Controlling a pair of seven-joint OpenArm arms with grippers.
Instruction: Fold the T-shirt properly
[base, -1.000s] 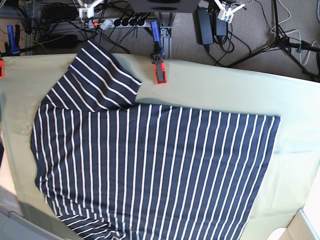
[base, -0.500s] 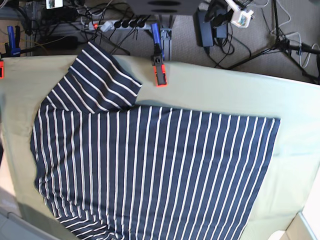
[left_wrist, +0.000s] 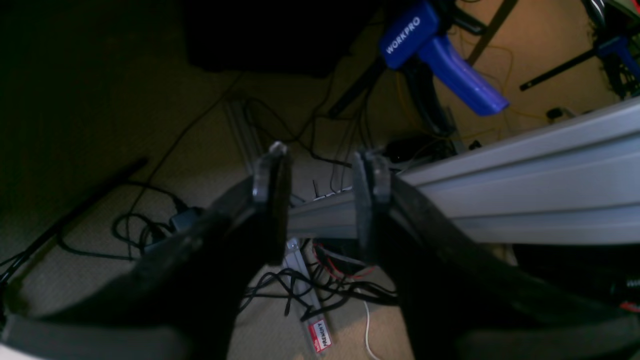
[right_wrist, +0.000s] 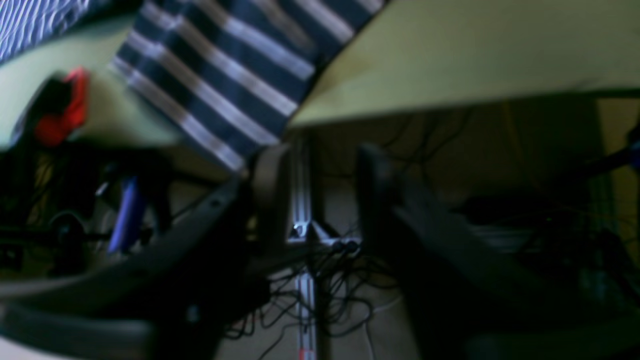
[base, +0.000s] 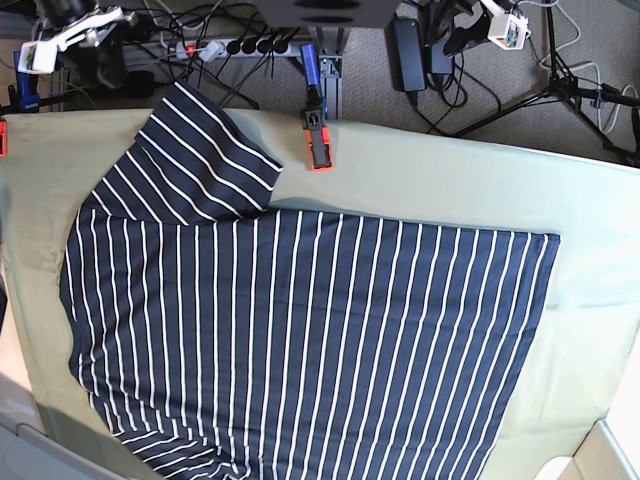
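Observation:
The T-shirt, dark navy with thin white stripes, lies spread flat on the olive-green table cloth. One sleeve points to the back left. My right gripper hangs off the back left of the table, above the floor. In the right wrist view it is open and empty, with the sleeve's edge just above the fingers. My left gripper is off the back right. In the left wrist view it is open and empty over floor cables.
A blue and orange clamp grips the table's back edge near the sleeve. Another clamp sits at the back left corner. A power strip, cables and tripod legs lie on the floor behind. An aluminium rail runs beside the left gripper.
Both grippers have moved apart behind the table: the right gripper towards the back left corner, the left gripper further right. The T-shirt has not moved.

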